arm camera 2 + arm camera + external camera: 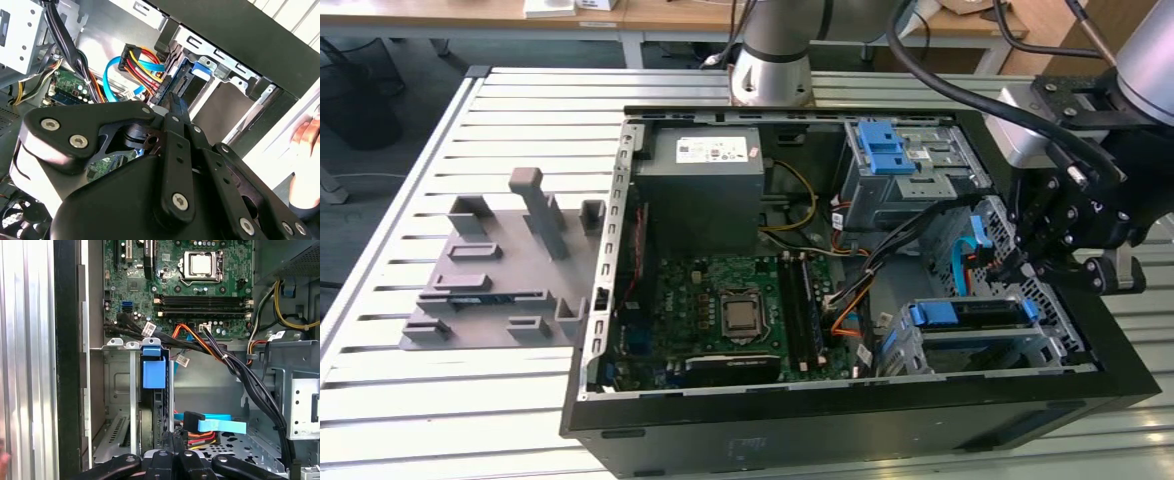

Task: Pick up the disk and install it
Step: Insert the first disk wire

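Open computer case (854,420) on slatted tabletop (480,400). The disk (157,407) stands edge-on in the lower drive bay (117,390), blue carrier tab outward, cables not plugged in. Gripper (172,440) just beside it, fingers (175,102) drawn narrow, holding nothing. White label (715,152) on power-supply box: print unreadable.

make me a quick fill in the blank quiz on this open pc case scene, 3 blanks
1. The hand hangs over the drive cage at the exterior view's ____ side of the computer case.
2. The tab on the bay's carrier is coloured ____.
3. The processor socket sits on the green ____.

Missing words: right; blue; motherboard
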